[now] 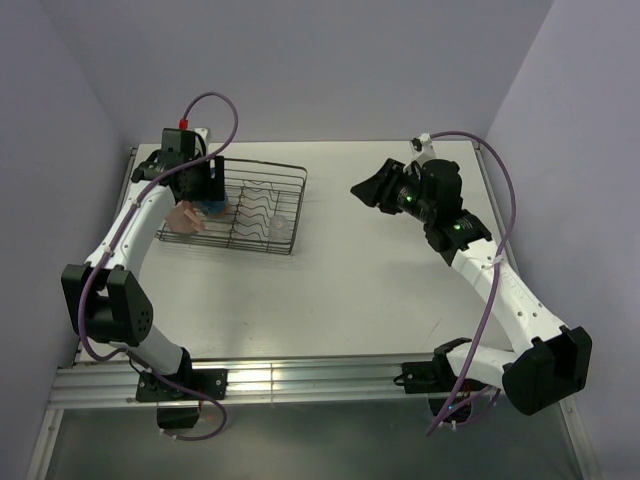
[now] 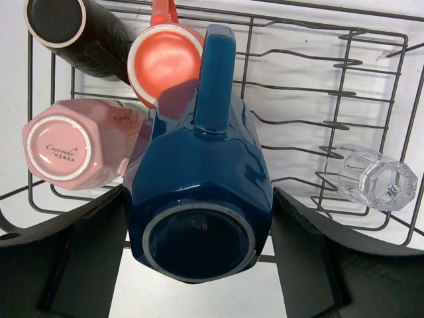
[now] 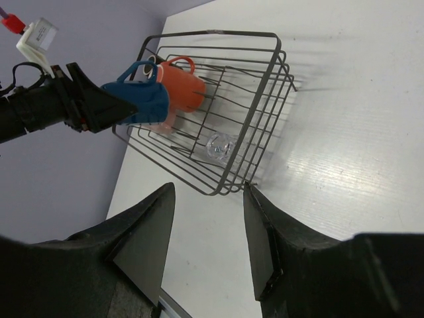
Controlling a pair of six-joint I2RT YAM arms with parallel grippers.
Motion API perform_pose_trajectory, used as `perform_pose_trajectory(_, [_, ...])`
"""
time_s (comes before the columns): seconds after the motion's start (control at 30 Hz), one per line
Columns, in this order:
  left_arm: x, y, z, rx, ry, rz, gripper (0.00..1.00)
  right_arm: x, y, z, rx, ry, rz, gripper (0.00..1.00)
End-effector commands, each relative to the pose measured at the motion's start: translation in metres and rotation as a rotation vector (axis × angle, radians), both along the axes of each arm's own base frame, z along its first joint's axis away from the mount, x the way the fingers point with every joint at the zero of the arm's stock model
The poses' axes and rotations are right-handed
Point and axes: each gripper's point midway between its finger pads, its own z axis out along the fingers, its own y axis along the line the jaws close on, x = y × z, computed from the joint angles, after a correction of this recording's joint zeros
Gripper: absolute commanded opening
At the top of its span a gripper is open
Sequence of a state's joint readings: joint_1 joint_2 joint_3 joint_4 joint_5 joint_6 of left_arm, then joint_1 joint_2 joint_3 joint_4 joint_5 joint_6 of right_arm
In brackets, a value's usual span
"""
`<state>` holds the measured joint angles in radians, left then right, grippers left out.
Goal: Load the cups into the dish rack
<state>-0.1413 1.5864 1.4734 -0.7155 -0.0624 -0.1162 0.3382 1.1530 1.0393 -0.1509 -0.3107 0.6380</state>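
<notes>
My left gripper [image 2: 199, 222] is shut on the blue cup [image 2: 199, 192], which is gripped by its sides with the base towards the camera and the handle up. It hangs over the left end of the dish rack [image 2: 30, 79], a dark wire basket. Lying in the rack are a pink cup [image 2: 79, 142], an orange cup [image 2: 164, 63], a black cup [image 2: 73, 30] and a clear glass tumbler [image 2: 377, 180]. In the top view the left gripper [image 1: 205, 200] is over the rack [image 1: 300, 205]. My right gripper [image 1: 365, 190] hovers open and empty, right of the rack.
The rack's row of upright plate dividers [image 2: 298, 122] fills its middle, between the mugs and the tumbler. Purple walls close in the white table [image 1: 400, 280] on the left, back and right. The right wrist view shows the rack's near corner [image 3: 232, 189] just beyond my open fingers.
</notes>
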Motion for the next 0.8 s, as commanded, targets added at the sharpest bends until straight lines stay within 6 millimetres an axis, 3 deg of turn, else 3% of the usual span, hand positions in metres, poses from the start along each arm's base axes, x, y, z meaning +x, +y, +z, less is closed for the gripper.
perform_pose_trajectory(0.0, [0.017,-0.004,0.043,-0.005,-0.169,-0.016,0.0,-0.004,0.003,0.021,0.021,-0.085,0.024,0.54])
perform_pose_trajectory(0.27, [0.02,-0.007,0.032,-0.003,-0.131,-0.033,0.0,-0.004,0.002,0.02,0.011,-0.085,0.023,0.54])
perform_pose_trajectory(0.47, [0.016,-0.015,0.048,0.034,-0.212,-0.059,0.0,-0.003,0.003,0.019,0.011,-0.084,0.025,0.54])
perform_pose_trajectory(0.77, [0.01,-0.01,0.067,0.053,-0.275,-0.041,0.0,-0.002,0.005,0.015,0.014,-0.075,0.035,0.54])
